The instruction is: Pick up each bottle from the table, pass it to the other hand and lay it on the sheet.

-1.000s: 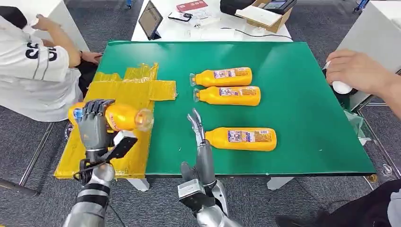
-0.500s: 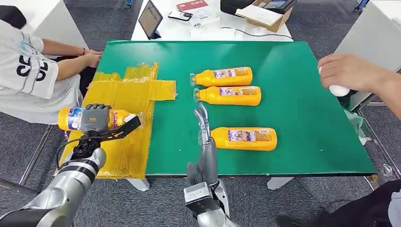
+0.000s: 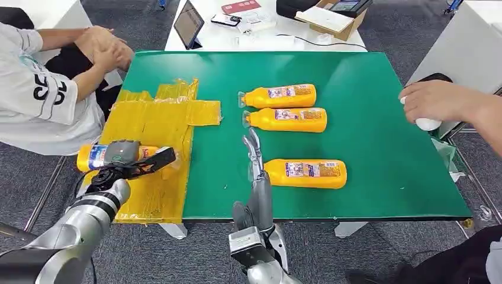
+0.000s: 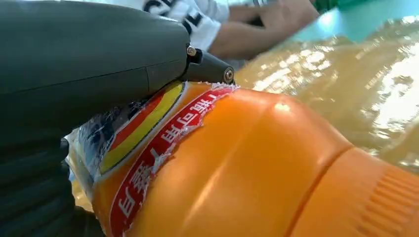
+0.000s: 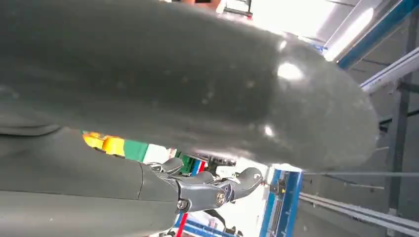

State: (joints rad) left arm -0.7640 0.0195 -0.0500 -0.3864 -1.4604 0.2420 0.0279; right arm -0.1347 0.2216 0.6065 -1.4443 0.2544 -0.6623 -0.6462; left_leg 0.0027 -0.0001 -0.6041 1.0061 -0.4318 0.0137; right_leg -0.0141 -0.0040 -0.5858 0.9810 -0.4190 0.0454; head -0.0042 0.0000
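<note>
A person in a white printed shirt (image 3: 41, 97) sits at the green table's (image 3: 367, 136) left edge, hands clasped. Another person's hand (image 3: 441, 99) rests on a white object at the right edge. Behind, a white desk (image 3: 260, 36) holds a tablet (image 3: 188, 23) (propped upright), a phone (image 3: 225, 21) and an open cardboard box (image 3: 331, 18)

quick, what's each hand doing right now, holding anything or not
Left hand: holding an orange bottle low over the yellow sheet.
Right hand: open, holding nothing, raised well above the table.

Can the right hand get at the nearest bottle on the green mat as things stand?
Not as things stand: the right hand is open but well above the table, fingers pointing up, so it must turn and come down first.
</note>
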